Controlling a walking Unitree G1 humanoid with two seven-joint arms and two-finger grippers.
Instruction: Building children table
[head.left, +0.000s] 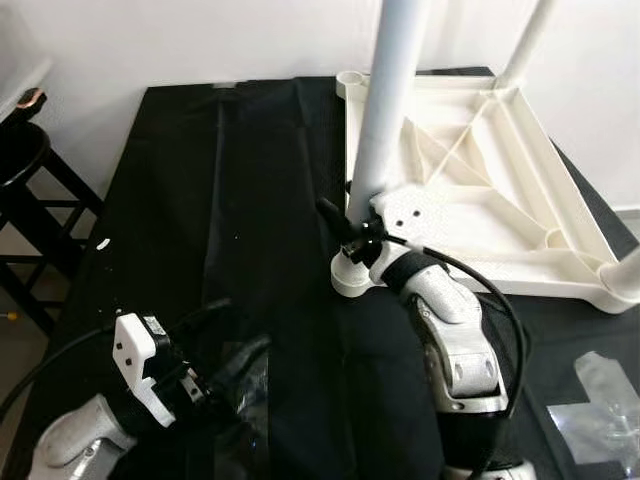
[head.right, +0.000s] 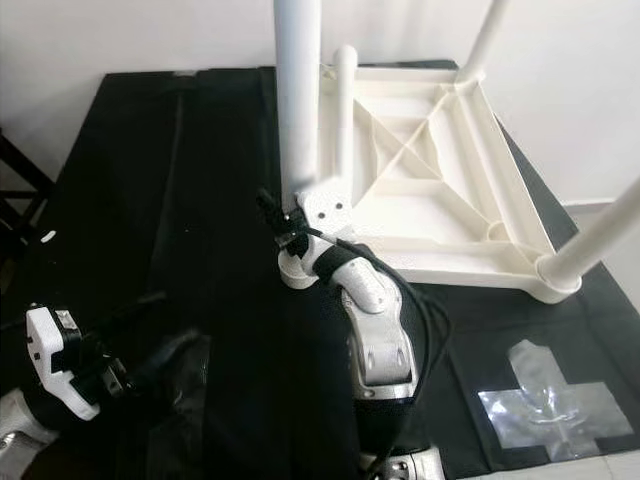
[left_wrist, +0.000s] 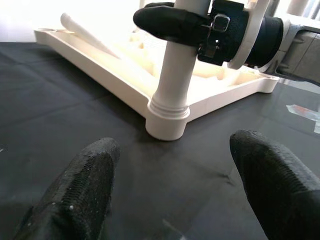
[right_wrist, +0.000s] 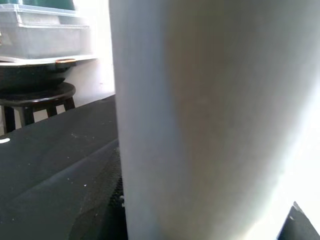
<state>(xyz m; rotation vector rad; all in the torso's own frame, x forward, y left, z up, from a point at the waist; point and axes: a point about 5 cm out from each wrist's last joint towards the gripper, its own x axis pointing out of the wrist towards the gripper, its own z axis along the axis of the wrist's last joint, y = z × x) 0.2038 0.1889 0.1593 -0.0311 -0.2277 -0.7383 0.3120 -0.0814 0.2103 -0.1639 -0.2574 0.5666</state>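
Note:
The white children's table top (head.left: 560, 270) lies upside down on a black cloth (head.left: 230, 200). A white leg (head.left: 390, 100) stands upright in the near-left corner socket (left_wrist: 167, 125). My right gripper (head.left: 352, 232) is shut on this leg just above the socket; one finger (left_wrist: 170, 22) wraps its front. The leg (right_wrist: 200, 120) looms very close in the right wrist view. My left gripper (head.left: 245, 325) hovers low over the cloth at the front left, open and pointing at the socket, well short of it. Its fingers (left_wrist: 80, 190) are spread wide.
Two more legs (head.left: 525, 40) (head.right: 600, 240) stand in the far and right corners. A loose leg (head.right: 343, 110) lies along the top's left side. A black stool (head.left: 25, 170) with plastic bins (right_wrist: 45, 30) is at the left. Crossed strips of clear tape lie front right.

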